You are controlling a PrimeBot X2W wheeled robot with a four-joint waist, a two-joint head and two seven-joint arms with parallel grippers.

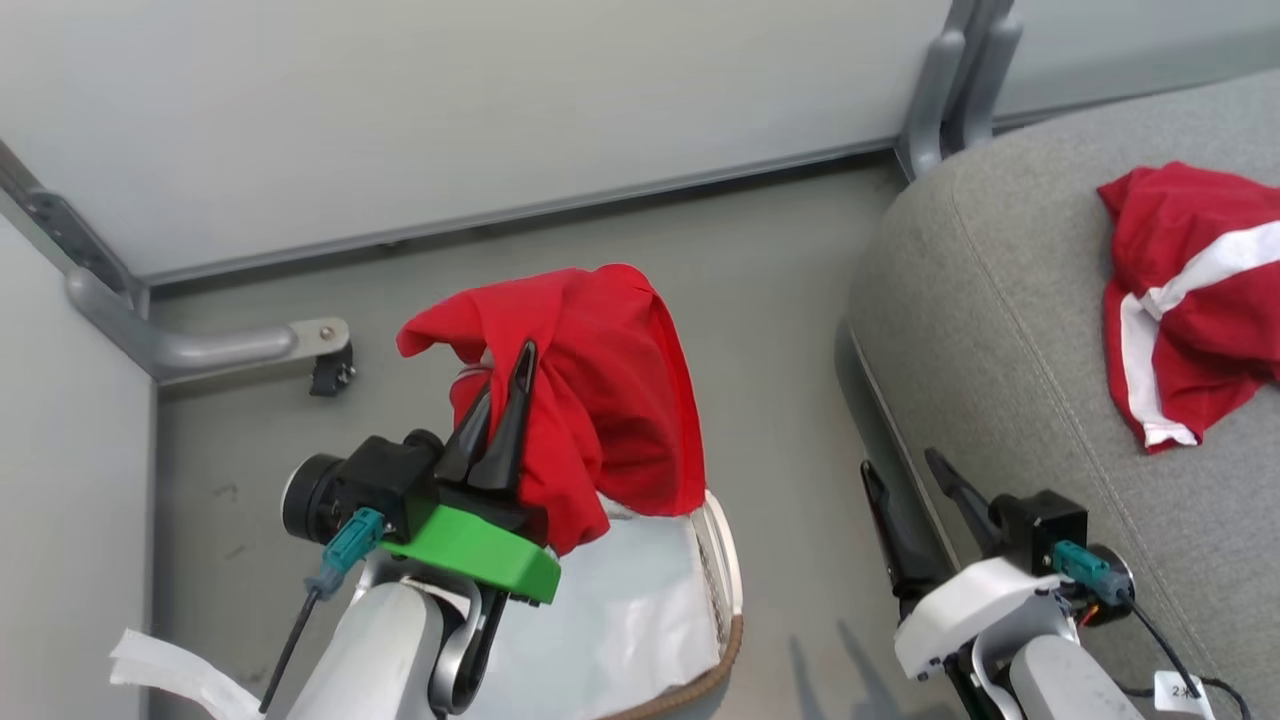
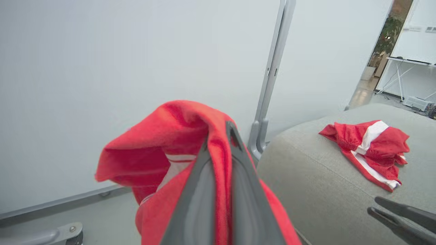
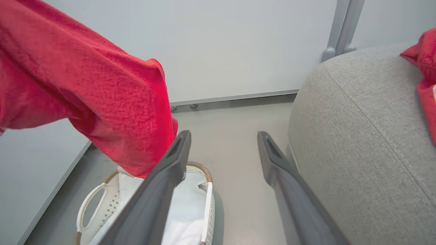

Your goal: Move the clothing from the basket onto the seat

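Centre frame in the head view, the left tool (image 1: 506, 372) pinches a red garment (image 1: 610, 400) raised above the basket (image 1: 728, 570) at the bottom, while the right tool (image 1: 900, 462) (fingers spread, gripping nothing) sits lower right beside the grey seat (image 1: 1000, 330), where a red-and-white garment (image 1: 1190, 290) lies upper right.

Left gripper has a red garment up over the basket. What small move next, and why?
Probably have the left gripper pass its garment to the right one. It is shut on the red garment, hanging above the basket, and the seat beside it already holds a second garment; the right gripper is open and empty.
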